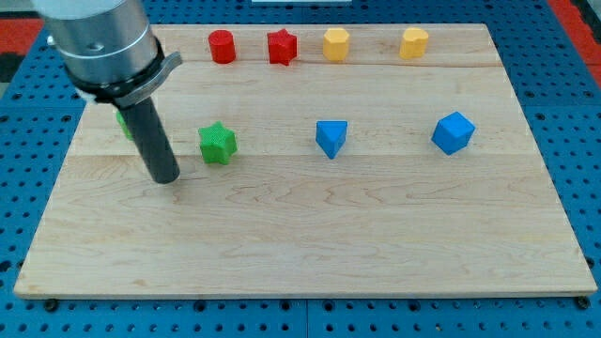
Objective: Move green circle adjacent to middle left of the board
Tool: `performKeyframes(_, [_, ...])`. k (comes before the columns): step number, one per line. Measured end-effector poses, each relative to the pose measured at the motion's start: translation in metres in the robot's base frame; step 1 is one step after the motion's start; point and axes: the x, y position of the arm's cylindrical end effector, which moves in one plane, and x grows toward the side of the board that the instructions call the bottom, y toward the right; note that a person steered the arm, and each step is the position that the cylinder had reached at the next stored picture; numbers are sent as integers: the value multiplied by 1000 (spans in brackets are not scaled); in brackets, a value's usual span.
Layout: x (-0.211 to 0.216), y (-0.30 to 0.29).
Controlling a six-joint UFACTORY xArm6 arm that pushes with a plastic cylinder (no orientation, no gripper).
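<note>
The green circle [122,124] is mostly hidden behind my rod at the middle left of the wooden board [310,244]; only a green sliver shows. My tip [167,177] rests on the board just below and right of that sliver, and left of the green star [217,143].
A red cylinder [222,46], a red star [282,46] and two yellow blocks [336,43] [413,42] stand along the view's top. A blue triangular block [331,137] and a blue cube [453,132] sit mid-board to the right.
</note>
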Motion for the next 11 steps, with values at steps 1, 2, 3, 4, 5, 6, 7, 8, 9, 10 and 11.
performKeyframes(1, [-26, 2])
performKeyframes(2, [-53, 0])
performKeyframes(3, [-71, -1])
performKeyframes(4, [-83, -23])
performKeyframes(5, [-83, -65])
performKeyframes(6, [-85, -67])
performKeyframes(7, [-109, -72])
performKeyframes(8, [-95, -98])
performKeyframes(9, [-71, -102])
performKeyframes(10, [-94, -102])
performKeyframes(11, [-105, -142])
